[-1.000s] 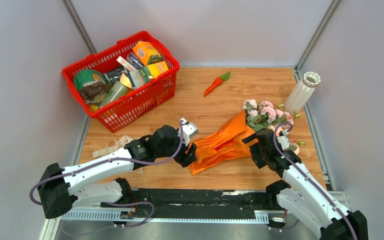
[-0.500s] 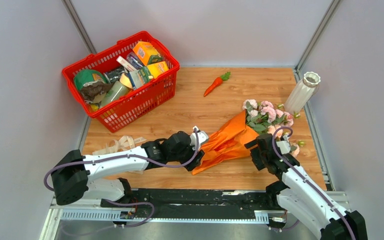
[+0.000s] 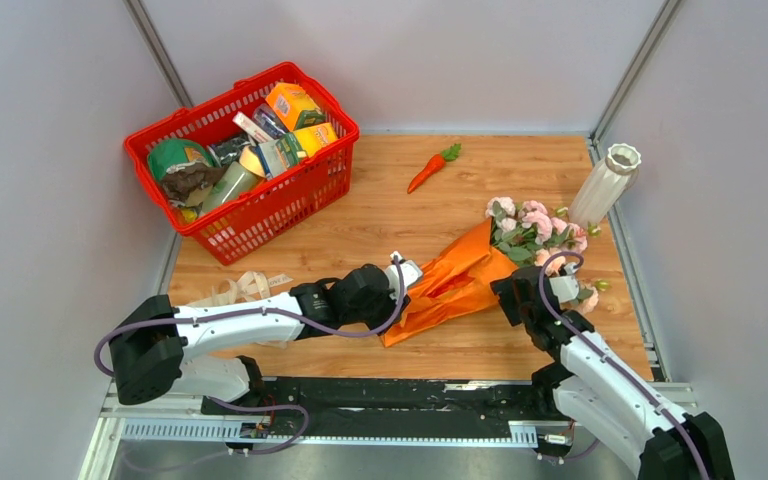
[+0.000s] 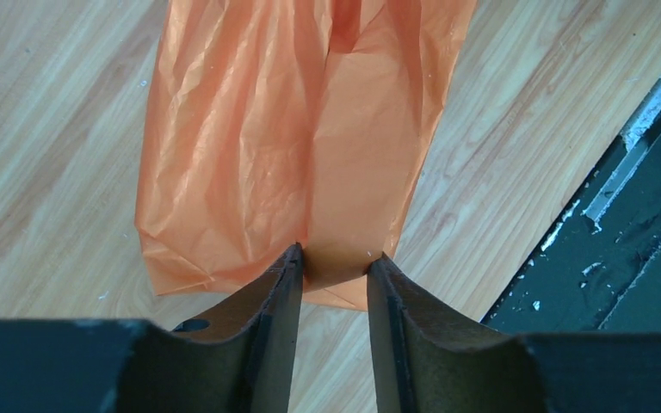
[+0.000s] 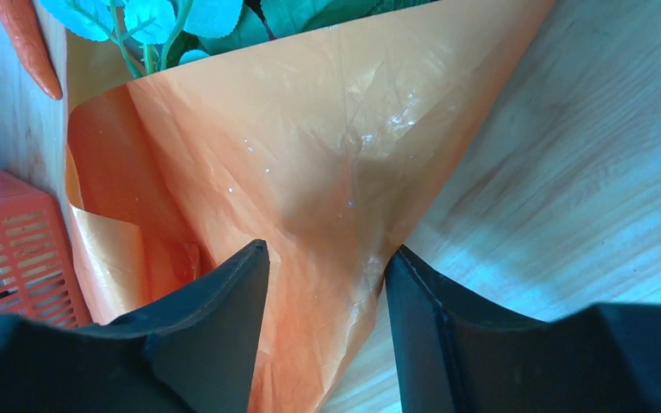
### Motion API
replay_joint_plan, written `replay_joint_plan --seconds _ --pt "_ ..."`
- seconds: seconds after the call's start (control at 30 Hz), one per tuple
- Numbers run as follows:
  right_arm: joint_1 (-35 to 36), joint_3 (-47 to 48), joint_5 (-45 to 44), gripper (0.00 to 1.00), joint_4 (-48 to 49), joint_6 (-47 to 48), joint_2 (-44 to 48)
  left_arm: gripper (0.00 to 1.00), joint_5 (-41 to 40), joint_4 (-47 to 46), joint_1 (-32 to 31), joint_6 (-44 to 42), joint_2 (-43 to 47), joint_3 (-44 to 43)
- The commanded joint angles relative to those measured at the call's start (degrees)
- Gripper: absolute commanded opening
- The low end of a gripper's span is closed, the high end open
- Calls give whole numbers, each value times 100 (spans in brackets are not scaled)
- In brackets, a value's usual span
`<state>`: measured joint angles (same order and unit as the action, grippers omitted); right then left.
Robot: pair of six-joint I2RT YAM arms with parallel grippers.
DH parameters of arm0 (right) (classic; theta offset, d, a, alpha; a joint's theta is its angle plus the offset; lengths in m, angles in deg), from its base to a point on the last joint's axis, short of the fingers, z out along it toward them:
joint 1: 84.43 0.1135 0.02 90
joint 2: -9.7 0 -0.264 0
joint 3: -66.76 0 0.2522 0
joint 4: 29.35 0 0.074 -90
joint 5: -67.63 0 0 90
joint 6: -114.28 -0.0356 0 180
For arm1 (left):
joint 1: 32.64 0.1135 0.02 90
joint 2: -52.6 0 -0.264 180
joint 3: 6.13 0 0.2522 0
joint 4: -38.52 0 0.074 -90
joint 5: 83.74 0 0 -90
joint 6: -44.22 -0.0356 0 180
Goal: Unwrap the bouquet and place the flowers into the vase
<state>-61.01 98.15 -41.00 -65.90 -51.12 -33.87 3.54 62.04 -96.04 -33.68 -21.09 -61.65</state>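
Note:
The bouquet [image 3: 460, 280] lies on its side on the wooden table, its orange wrapping paper [image 4: 310, 129] tapering toward the near left. Pink flowers [image 3: 532, 228] stick out at its far right end. My left gripper [image 3: 392, 318] is at the paper's narrow tail. Its jaws [image 4: 334, 258] are half closed, and a flat fold of paper fills the gap between the tips. My right gripper [image 3: 508, 290] is at the cone's near edge by the blooms. Its jaws [image 5: 327, 254] are partly open astride the creased paper [image 5: 310, 146]. The white ribbed vase [image 3: 605, 185] stands upright at the far right.
A red basket [image 3: 270, 210] full of groceries sits at the far left. A toy carrot [image 3: 433, 168] lies at the back middle of the table. A cream ribbon [image 3: 230, 292] lies loose at the near left. Walls close in on both sides, and a black rail [image 3: 410, 395] runs along the near edge.
My left gripper moved right onto the wrapping's tail and its jaws narrowed. My right gripper stayed at the cone's edge, its jaws narrowing too. The bouquet shifted slightly.

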Motion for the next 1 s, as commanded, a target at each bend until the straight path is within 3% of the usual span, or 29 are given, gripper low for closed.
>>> replay_joint_plan --seconds 0.0,0.17,0.33,0.5,0.97 --pt "-101 56 -325 53 503 235 -160 38 -273 -264 -50 -15 118 -201" --pt "-232 83 -360 51 652 367 -292 27 -378 -247 -50 21 92 -219" --pt "-391 145 -132 50 670 482 -328 0 -588 -168 -50 257 127 -271" --pt "-417 -5 -114 52 574 508 59 0 -1686 393 37 627 276 -508" --pt "-496 -146 -202 48 354 684 297 0 -1776 1133 1268 1181 -154 -1140"
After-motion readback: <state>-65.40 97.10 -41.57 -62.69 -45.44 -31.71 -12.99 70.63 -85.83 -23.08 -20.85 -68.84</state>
